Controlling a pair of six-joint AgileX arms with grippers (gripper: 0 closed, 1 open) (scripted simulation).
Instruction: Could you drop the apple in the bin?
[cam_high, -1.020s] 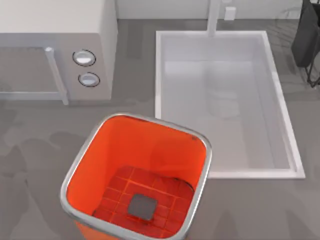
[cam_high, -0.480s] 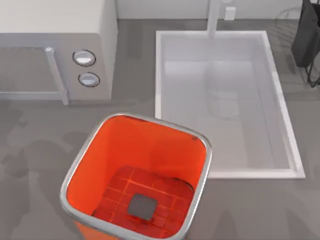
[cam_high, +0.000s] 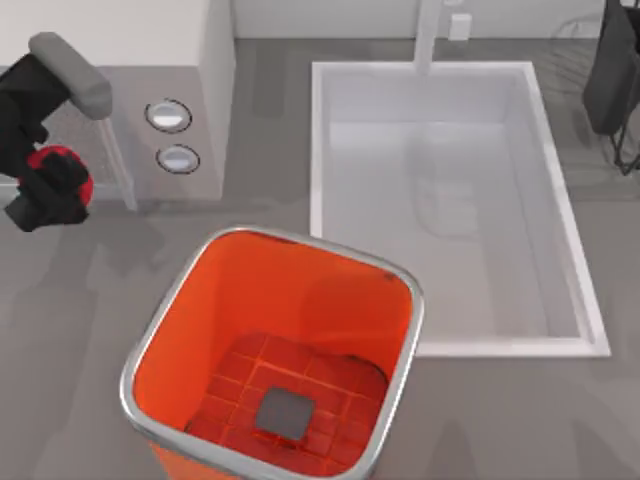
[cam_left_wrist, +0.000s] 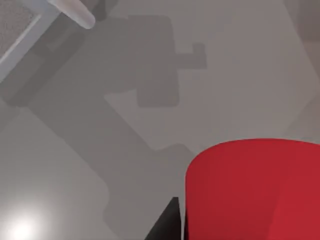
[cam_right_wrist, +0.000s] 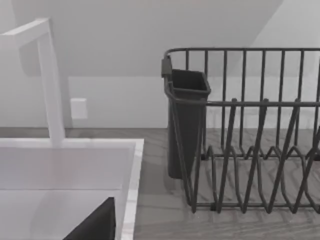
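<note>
Carry step in hand: apple is gripped, not yet over the bin.

Left tool (cam_high: 50, 190) sits at about 9 o'clock in the top view, at the far left edge, above the bench in front of the microwave (cam_high: 190, 90). Its black fingers are pinching the apple (cam_high: 55, 165); red shows between the dark finger parts there. Left wrist view has the apple (cam_left_wrist: 252, 190) large and close, a dark finger edge beside it, grey bench (cam_left_wrist: 100, 150) below with the arm's shadow on it. Apple looks well clear of the bench surface, judging by the shadow being offset.

Bin (cam_high: 165, 300) stands at about 6 o'clock, orange with silver rim, gridded floor and grey centre square, nothing inside. It is toward 4 o'clock from the tool, near but apart; the apple is outside the rim.

White sink basin (cam_high: 560, 200) at about 2 o'clock, faucet (cam_high: 430, 35) at 12 o'clock. Not the target.

Right arm is parked off to the right; the right wrist view looks at a dish rack (cam_right_wrist: 250, 140) with a dark utensil cup (cam_right_wrist: 187, 125) and the faucet (cam_right_wrist: 50, 75). Cannot tell the right tool's state.

Next move calls for: travel toward 4 o'clock until the apple is over the bin mouth, well inside the rim, keep the pinch firm, then spread the fingers. Releasing early probably bounces it off the rim.
</note>
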